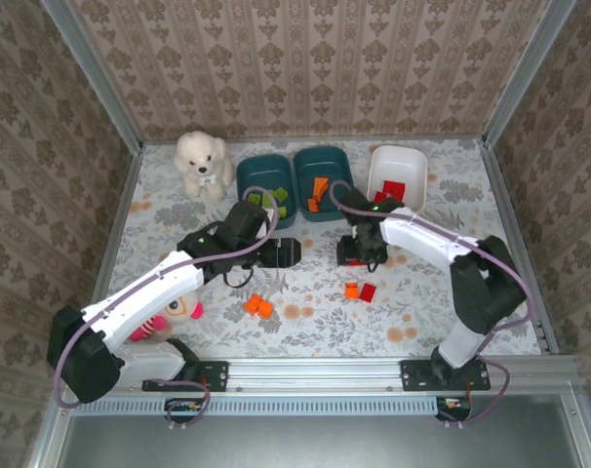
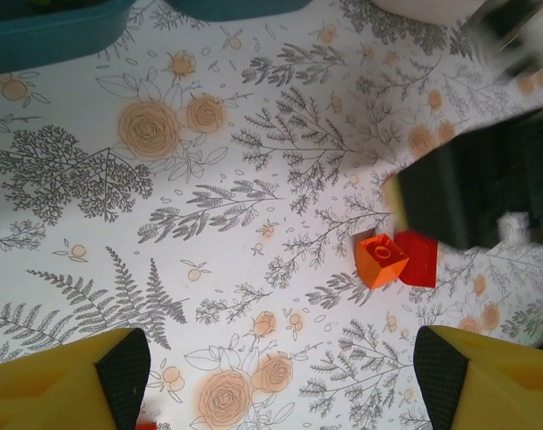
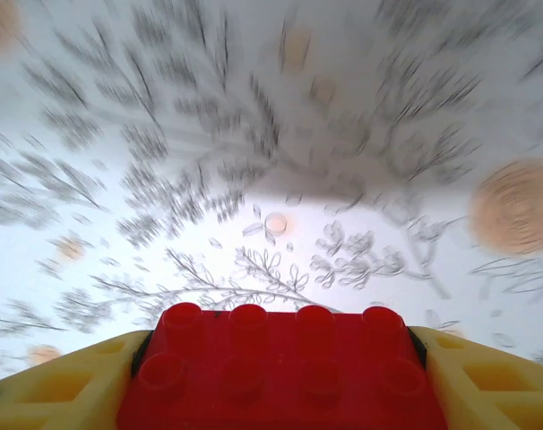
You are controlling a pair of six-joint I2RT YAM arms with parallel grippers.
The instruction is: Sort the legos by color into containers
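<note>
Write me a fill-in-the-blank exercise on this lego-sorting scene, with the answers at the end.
1. The right end effector is shut on a ___ brick.
2. The middle teal tub holds ___ legos.
3. The left end effector is ___ and holds nothing.
4. The leftmost teal tub holds light ___ pieces.

Missing words: red; orange; open; green.

At the counter's (image 1: 422, 322) far side, the left dark teal plastic tub (image 1: 252, 175) holds light green bricks (image 1: 272, 202), the middle dark teal tub (image 1: 315, 161) orange bricks (image 1: 319, 191), and the white tub (image 1: 415, 166) red bricks (image 1: 393, 190). Loose on the counter lie an orange pair (image 1: 258, 306) and an orange brick (image 2: 382, 260) touching a red brick (image 2: 418, 260). The right gripper's (image 3: 276, 358) jaws clamp a red eight-stud brick (image 3: 280, 390).
</note>
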